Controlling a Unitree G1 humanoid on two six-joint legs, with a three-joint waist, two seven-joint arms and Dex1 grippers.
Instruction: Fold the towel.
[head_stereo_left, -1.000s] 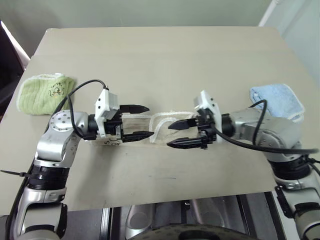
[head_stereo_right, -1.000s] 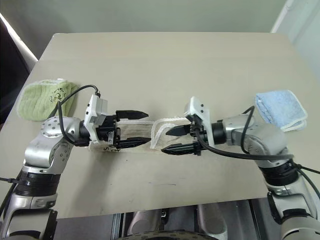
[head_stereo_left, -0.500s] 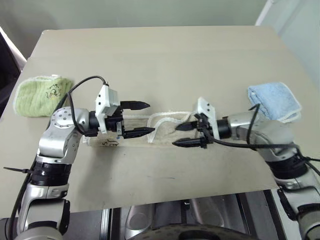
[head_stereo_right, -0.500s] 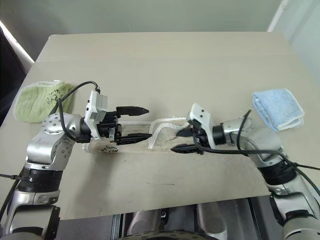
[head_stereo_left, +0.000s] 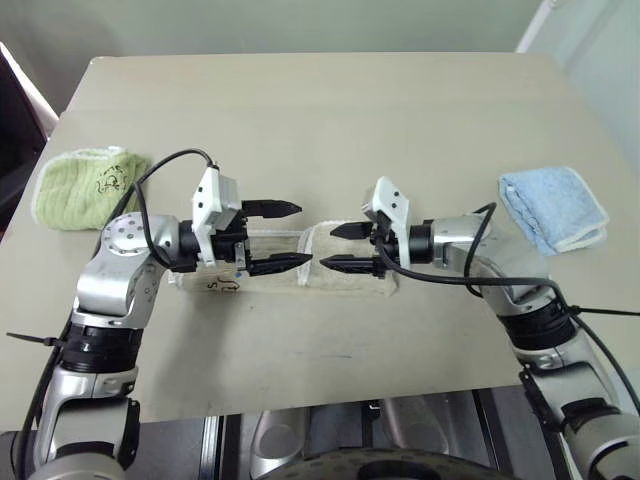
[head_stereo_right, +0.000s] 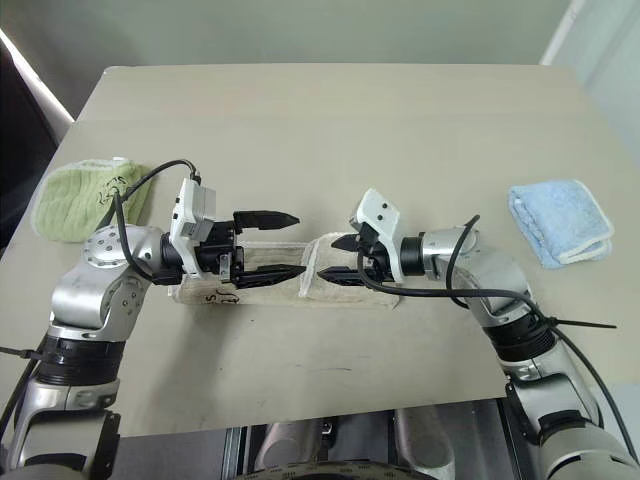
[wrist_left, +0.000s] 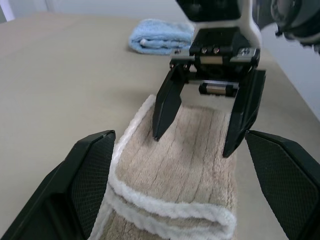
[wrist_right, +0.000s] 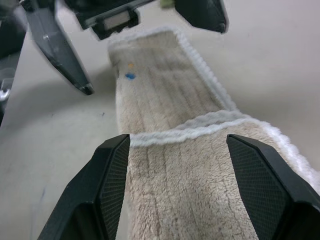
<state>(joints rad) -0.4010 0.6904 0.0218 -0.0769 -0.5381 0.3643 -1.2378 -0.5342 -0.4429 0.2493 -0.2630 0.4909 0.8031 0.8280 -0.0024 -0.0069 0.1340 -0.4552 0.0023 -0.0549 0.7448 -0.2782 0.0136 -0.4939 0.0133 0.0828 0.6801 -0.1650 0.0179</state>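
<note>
A green cloth (head_stereo_left: 88, 187) lies at the counter's (head_stereo_left: 320, 110) left edge. The left tool (head_stereo_left: 287, 236) points right over the towel (head_stereo_right: 285, 274), its fingers spread wide, one above the far edge and one over the near edge, gripping nothing. The towel (a long beige strip with white corded edging) lies flat mid-counter, its right end folded back on itself. The right tool (head_stereo_left: 338, 247) faces the left one across a small gap, fingers apart over that folded end, nothing pinched. A blue cloth (head_stereo_left: 553, 208) rests well apart on the right.
</note>
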